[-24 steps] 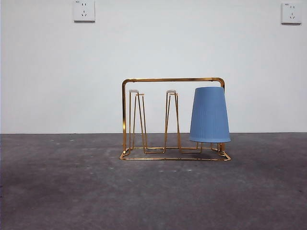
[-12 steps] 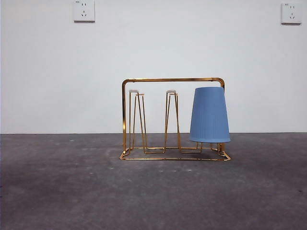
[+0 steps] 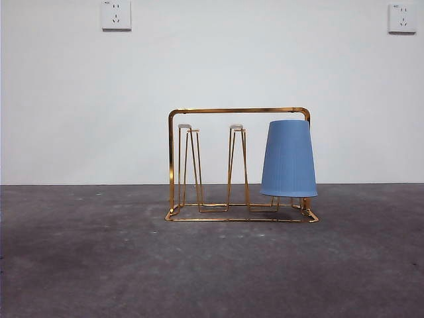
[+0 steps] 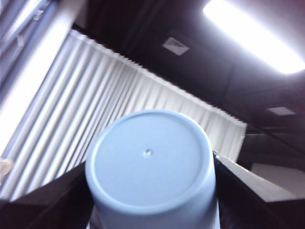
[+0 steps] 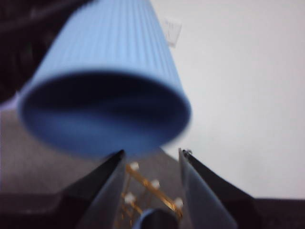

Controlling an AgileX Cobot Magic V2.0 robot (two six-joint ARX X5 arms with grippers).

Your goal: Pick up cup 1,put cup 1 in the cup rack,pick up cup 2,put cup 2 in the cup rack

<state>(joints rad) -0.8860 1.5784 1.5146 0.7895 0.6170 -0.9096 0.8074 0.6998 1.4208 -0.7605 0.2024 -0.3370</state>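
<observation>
- Left gripper [image 4: 150, 191] clamped on cup 2 [image 4: 148, 157], a blue cup, jaws pressed to both sides, closed base toward the wrist camera.
- Right gripper [image 5: 151, 155] spread, holding nothing; probably moving in to take cup 2.
- Cup 1 [image 3: 289, 159] upside down on an end peg of the gold wire cup rack [image 3: 236, 110].
- Cup 2 outside the front view, so likely high above the rack; 2 bare pegs [image 3: 237, 165] beside cup 1; long axis to go upright, mouth down, over a bare peg.

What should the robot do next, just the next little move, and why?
Probably bring the open right gripper to the blue cup in the left hand, to grip it and take it over. That hand grips the cup against the ceiling, so it seems raised; the rack carries only the racked cup.
</observation>
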